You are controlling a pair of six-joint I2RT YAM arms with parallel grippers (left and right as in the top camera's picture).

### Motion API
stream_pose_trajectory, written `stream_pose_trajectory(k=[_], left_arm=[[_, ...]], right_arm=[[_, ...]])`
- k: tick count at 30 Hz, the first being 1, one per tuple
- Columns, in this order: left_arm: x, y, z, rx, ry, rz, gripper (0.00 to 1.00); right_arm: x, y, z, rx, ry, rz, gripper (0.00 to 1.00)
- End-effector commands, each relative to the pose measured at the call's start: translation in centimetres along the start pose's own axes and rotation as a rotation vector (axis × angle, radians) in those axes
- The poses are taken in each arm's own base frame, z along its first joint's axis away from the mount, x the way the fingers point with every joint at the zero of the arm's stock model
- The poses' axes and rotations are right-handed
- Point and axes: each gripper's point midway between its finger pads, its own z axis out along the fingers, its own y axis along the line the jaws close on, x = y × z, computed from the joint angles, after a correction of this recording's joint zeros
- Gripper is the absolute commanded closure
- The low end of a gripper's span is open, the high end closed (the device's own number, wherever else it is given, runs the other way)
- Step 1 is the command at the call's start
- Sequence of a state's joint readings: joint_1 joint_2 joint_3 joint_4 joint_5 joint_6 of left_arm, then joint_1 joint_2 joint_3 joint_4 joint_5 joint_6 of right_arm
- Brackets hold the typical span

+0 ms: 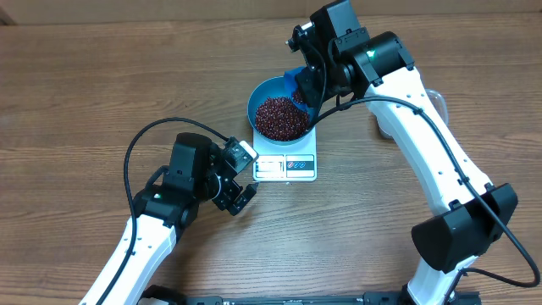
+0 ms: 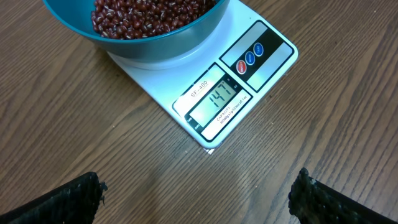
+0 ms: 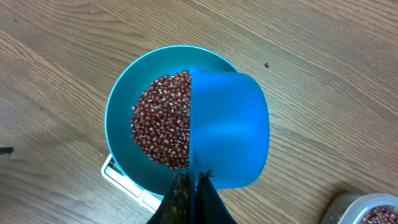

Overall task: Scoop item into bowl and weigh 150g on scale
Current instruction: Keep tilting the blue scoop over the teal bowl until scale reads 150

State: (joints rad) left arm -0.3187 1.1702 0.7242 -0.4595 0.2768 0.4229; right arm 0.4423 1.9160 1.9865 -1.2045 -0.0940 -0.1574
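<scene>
Left wrist view showed the scale [image 2: 264, 56] reading 147 under the blue bowl [image 2: 155, 50] of beans [image 2: 149, 12], so with your right claw [image 3: 191, 186] clamped on the scoop [image 3: 230, 124] above that bowl and left claw [image 2: 199, 199] spread idle, you likely needed only a trickle more.

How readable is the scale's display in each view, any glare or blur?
Left wrist: the scale display is sharp, glare-free, digits legible. Overhead: too small to read. Right wrist: the bowl and scoop hide it; beans look sharp.
</scene>
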Motion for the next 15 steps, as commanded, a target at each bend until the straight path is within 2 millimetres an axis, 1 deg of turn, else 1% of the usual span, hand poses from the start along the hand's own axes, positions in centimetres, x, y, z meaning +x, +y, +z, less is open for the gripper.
stream_pose_trajectory(k=[1, 11, 15], left_arm=[[0.4, 0.02, 0.23, 0.004, 0.011, 0.012, 0.0], [0.4, 0.02, 0.23, 0.004, 0.011, 0.012, 0.0], [0.4, 0.02, 0.23, 0.004, 0.011, 0.012, 0.0]], right_arm=[[-1.0, 0.72, -2.26, -0.026, -0.064, 0.002, 0.96], [-0.92, 0.87, -2.27, -0.036, -0.061, 0.003, 0.96], [-0.91, 0.62, -2.26, -0.021, -0.06, 0.003, 0.96]])
